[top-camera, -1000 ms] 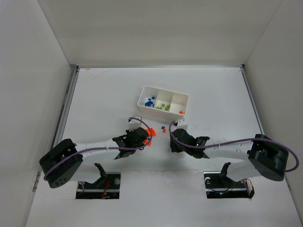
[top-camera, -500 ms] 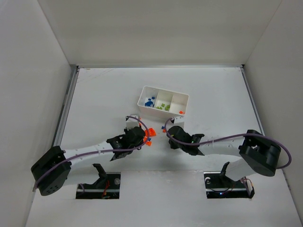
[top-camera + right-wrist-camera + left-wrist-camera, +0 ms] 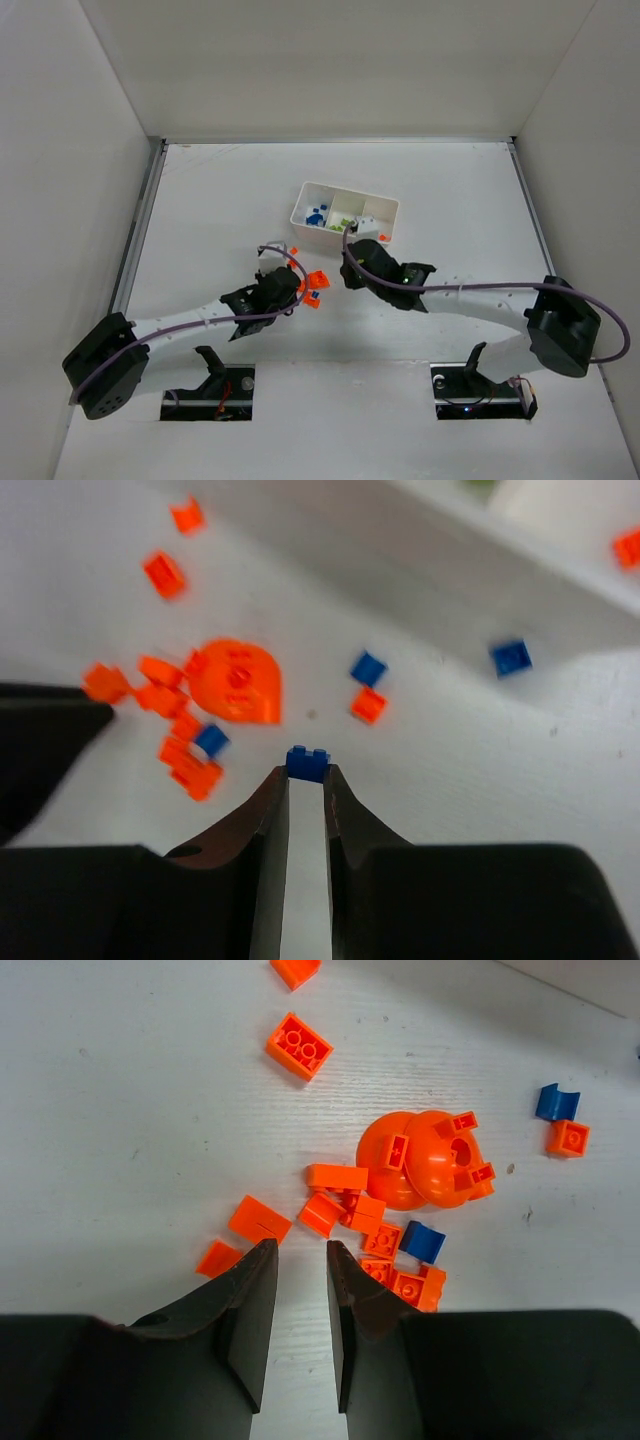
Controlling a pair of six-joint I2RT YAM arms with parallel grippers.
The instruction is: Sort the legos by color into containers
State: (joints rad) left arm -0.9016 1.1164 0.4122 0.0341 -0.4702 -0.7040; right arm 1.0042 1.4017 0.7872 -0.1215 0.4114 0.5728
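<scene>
Legos lie on the bench at one o'clock from your left fingers, slightly parted, empty; your right fingers pinch a blue brick, likely light and slick, by its sides.

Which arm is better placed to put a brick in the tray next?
Right. The right gripper pinches a blue brick and sits beside the white tray; the left gripper hangs empty over the orange bricks.

Bright even light, blurry right-wrist view
</scene>
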